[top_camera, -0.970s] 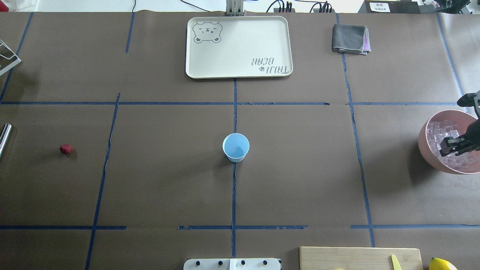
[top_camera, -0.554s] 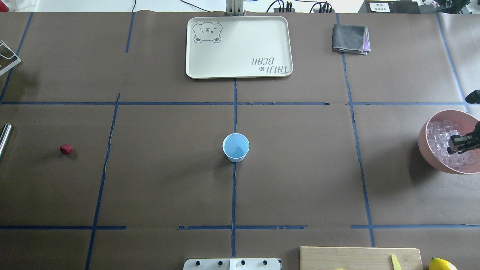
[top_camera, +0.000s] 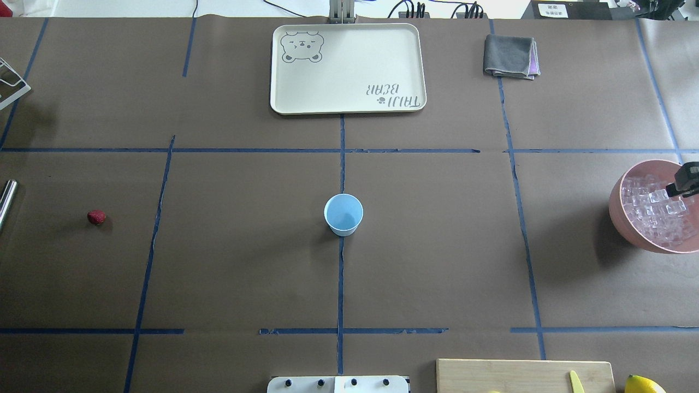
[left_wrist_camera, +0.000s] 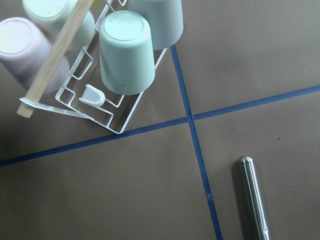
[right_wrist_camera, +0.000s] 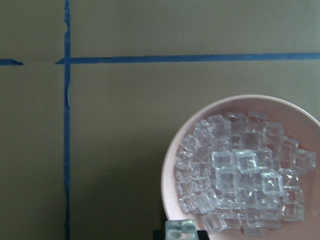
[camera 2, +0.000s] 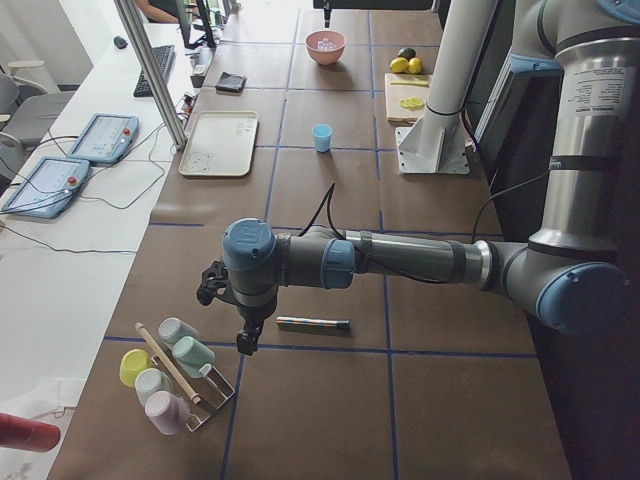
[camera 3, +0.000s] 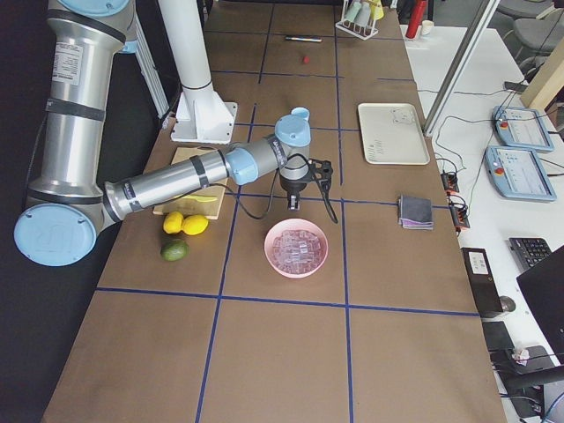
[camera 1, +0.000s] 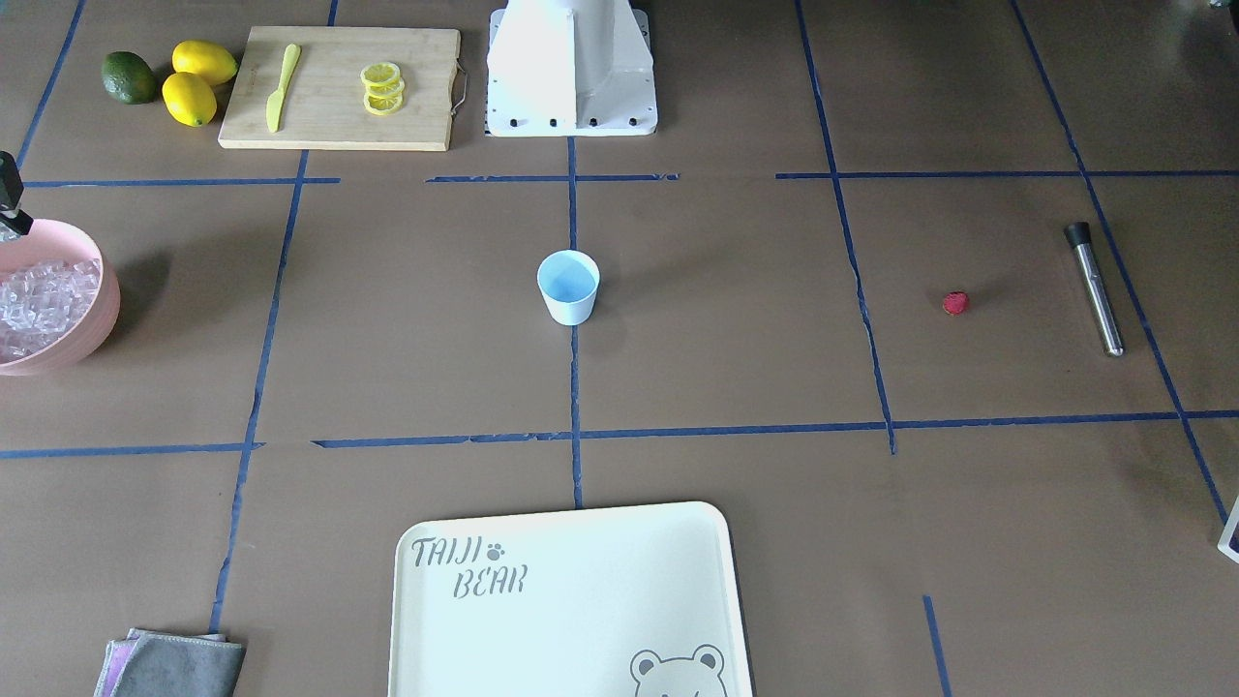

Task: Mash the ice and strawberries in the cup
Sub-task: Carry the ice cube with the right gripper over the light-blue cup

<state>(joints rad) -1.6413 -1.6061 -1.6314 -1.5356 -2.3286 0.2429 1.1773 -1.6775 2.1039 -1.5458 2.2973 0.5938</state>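
Note:
The pale blue cup [top_camera: 343, 214] stands upright and empty-looking at the table's middle. A small red strawberry [top_camera: 96, 217] lies far to its left. Ice [top_camera: 655, 213] fills the pink bowl [top_camera: 620, 218] at the right edge. My right gripper [top_camera: 685, 185] hangs over the bowl's far side, shut on one ice cube [right_wrist_camera: 181, 229] that shows at the bottom of the right wrist view. My left gripper [camera 2: 243, 343] points down near a metal rod [camera 2: 313, 324] and a cup rack [camera 2: 170, 375]. Whether it is open or shut I cannot tell.
A cream tray [top_camera: 347, 68] and a folded grey cloth [top_camera: 510, 55] lie at the far side. On the near right sit a cutting board [camera 1: 339, 87] with lemon slices and a yellow knife, two lemons [camera 1: 198, 82] and an avocado [camera 1: 129, 77].
My right gripper has risen out of the ice heap and drawn back toward the right edge, carrying a cube. The cup and strawberry have not moved.

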